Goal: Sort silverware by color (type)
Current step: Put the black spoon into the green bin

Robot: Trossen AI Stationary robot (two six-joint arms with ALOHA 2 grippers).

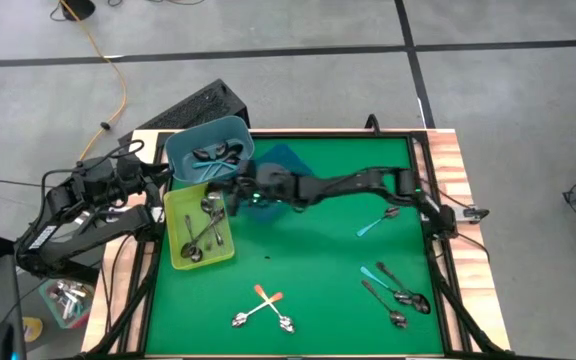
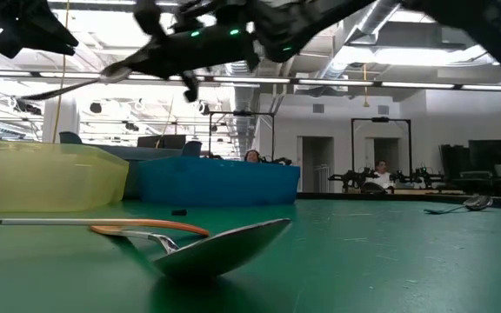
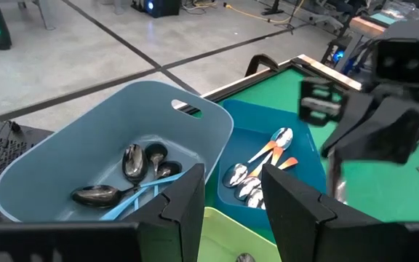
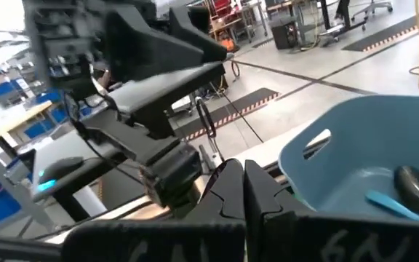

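Three bins stand at the table's far left. The light blue bin (image 3: 64,160) holds teal-handled spoons (image 3: 126,191), the dark blue bin (image 3: 268,131) holds orange-handled spoons (image 3: 268,156), and the yellow-green bin (image 1: 178,250) holds silver spoons (image 1: 206,225). Loose silverware lies on the green mat: two crossed orange spoons (image 1: 264,303), a teal spoon (image 1: 373,226), and teal and silver ones (image 1: 396,290). My right gripper (image 4: 242,178) reaches level across the table above the dark blue bin, beside the light blue bin, fingers shut on a spoon that sticks out from their tips. My left gripper (image 3: 231,196) hovers open by the bins' left side.
A wooden frame (image 1: 448,160) borders the green mat. My right arm (image 1: 358,185) spans the table's far half above the mat. A black case (image 1: 203,105) sits behind the bins. In the low view an orange-handled spoon (image 2: 207,243) lies close to the camera.
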